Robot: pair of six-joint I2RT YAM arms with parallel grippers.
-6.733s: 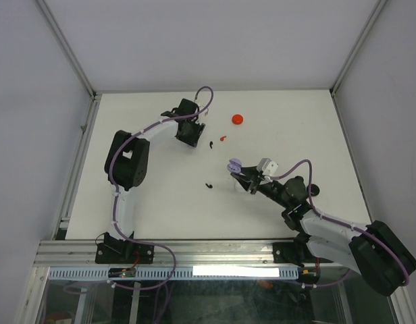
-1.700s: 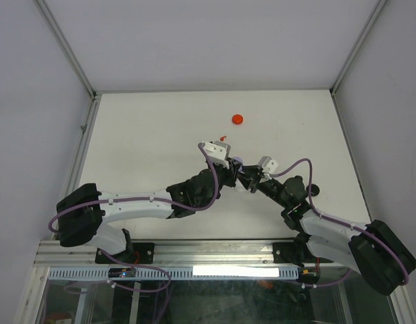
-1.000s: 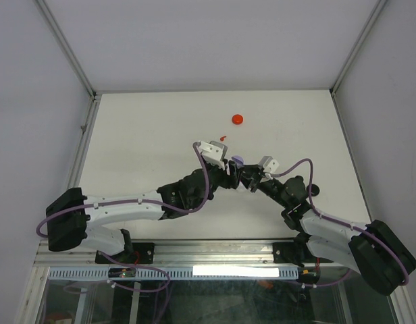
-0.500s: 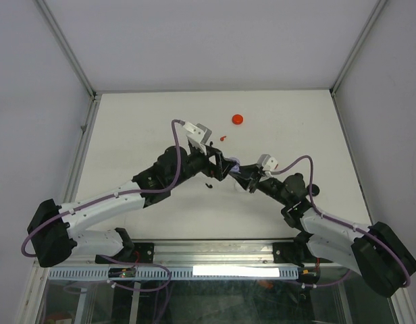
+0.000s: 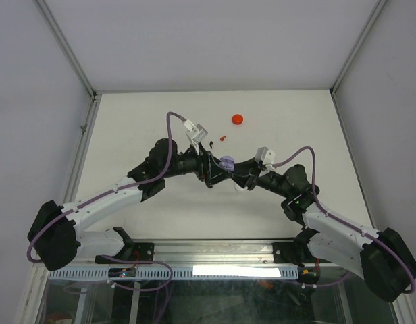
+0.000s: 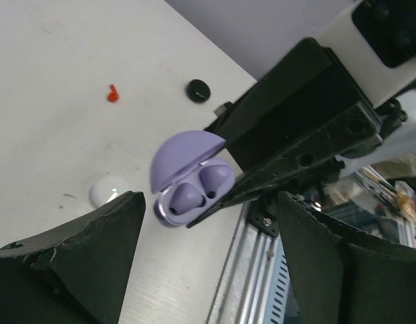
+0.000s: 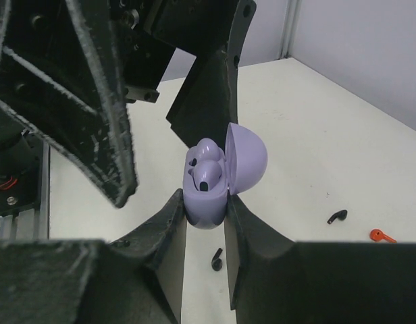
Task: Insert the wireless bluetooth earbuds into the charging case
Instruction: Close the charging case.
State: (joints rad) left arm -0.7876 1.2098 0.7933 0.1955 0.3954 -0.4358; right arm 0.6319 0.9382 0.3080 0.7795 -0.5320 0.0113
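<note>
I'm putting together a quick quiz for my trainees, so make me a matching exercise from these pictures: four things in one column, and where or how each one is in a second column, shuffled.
Column one
1. lilac charging case
2. red earbud
3. left gripper
4. lilac earbuds

Column two
A. lying loose on the table
B. open, gripping nothing
C. seated inside the case
D. clamped in the right gripper, lid up

Pairs: 1-D, 2-A, 3-B, 4-C
</note>
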